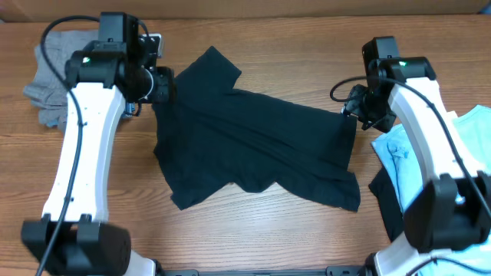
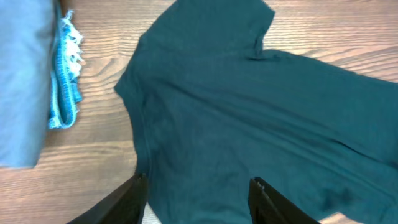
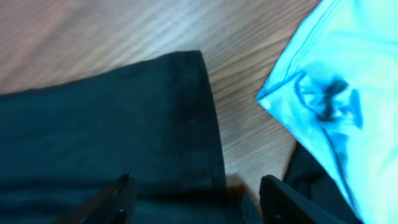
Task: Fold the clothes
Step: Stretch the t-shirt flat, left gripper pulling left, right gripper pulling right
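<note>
Table: we see a wooden table (image 1: 253, 38) with a warm brown grain running left to right. It fills nearly the whole overhead view, and little of the room beyond it shows.
Black T-shirt: the black T-shirt (image 1: 253, 146) lies spread across the middle of the table between the two arms. It is angled, with one short sleeve pointing up and to the left and the hem toward the lower right. Long creases run across the body and the lower edge is wavy and uneven, so it is not folded.
Arms: the left arm (image 1: 84, 146) and the right arm (image 1: 437, 146) are white with black joints. Each reaches in from the near edge to its own end of the shirt.
Light blue T-shirt: the light blue T-shirt (image 1: 397, 157) lies at the right edge, partly under the right arm and just beside the black shirt, with a printed mark showing.
Grey garments: the grey garments (image 1: 50, 84) sit bunched at the far left, apart from the black shirt.
Dark cloth: a dark cloth (image 3: 311, 180) shows under the blue shirt. We cannot tell what garment it is.
Left gripper: the left gripper (image 2: 198, 183) has its jaws spread over the shirt's upper left part and pinches nothing.
Right gripper: the right gripper (image 3: 198, 183) has its jaws wide on either side of the shirt's right edge, and we see no cloth gripped.
</note>
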`<state>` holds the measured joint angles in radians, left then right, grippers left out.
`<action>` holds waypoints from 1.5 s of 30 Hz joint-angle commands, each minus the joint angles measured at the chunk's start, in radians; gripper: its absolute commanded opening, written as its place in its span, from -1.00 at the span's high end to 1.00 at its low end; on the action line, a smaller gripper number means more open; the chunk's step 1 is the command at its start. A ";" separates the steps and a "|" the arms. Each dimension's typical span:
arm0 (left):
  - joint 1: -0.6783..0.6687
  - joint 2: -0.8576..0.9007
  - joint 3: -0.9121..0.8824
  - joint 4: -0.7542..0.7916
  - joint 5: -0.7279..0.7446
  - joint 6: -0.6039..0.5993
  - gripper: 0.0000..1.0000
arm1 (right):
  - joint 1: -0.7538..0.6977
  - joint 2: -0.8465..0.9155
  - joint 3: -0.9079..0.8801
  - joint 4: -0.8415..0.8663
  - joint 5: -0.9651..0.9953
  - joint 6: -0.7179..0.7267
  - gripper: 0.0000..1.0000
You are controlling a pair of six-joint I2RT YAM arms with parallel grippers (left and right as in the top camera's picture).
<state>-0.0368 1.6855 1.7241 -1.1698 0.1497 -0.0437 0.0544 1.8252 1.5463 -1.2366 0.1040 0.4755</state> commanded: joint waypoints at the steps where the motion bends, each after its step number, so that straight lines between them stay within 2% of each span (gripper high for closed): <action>1: 0.005 -0.099 0.013 -0.036 -0.003 0.022 -0.15 | -0.052 0.066 0.011 0.039 -0.072 -0.035 -0.21; 3: 0.005 -0.130 0.013 -0.063 -0.002 0.022 -0.18 | -0.080 0.110 0.011 0.078 -0.122 -0.035 -0.08; 7: 0.003 -0.163 0.013 -0.112 -0.002 0.021 -0.22 | -0.105 0.182 0.011 0.114 -0.194 -0.039 -0.04; 14: 0.004 -0.164 0.013 -0.167 -0.002 0.021 -0.30 | -0.104 0.259 0.007 0.184 -0.196 -0.039 -0.01; 16: 0.004 -0.164 0.013 -0.165 -0.003 0.021 -0.33 | -0.104 0.263 -0.006 0.210 -0.196 -0.038 0.07; 19: 0.004 -0.164 0.013 -0.161 -0.003 0.021 -0.36 | -0.104 0.263 -0.033 0.245 -0.195 -0.031 0.34; 21: 0.003 -0.164 0.013 -0.164 -0.002 0.017 -0.36 | -0.104 0.263 -0.055 0.272 -0.196 -0.031 0.38; 24: 0.004 -0.164 0.013 -0.164 -0.001 0.010 -0.38 | -0.104 0.264 -0.059 0.286 -0.194 -0.031 0.37; 26: 0.004 -0.164 0.013 -0.161 0.000 0.010 -0.40 | -0.104 0.264 -0.061 0.295 -0.192 -0.031 0.29; 31: 0.003 -0.164 0.013 -0.161 0.000 0.010 -0.42 | -0.104 0.264 -0.082 0.323 -0.192 -0.031 0.31; 34: 0.003 -0.164 0.013 -0.161 0.000 0.010 -0.42 | -0.104 0.264 -0.111 0.361 -0.193 -0.031 0.43; 38: 0.004 -0.164 0.013 -0.161 0.000 0.010 -0.42 | -0.106 0.262 -0.131 0.387 -0.194 -0.031 0.87; 45: 0.004 -0.164 0.013 -0.158 0.000 0.010 -0.43 | -0.116 0.180 -0.074 0.369 -0.201 -0.033 0.92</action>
<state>-0.0368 1.5276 1.7241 -1.3315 0.1493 -0.0444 -0.0563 2.0758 1.4380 -0.8627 -0.0856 0.4442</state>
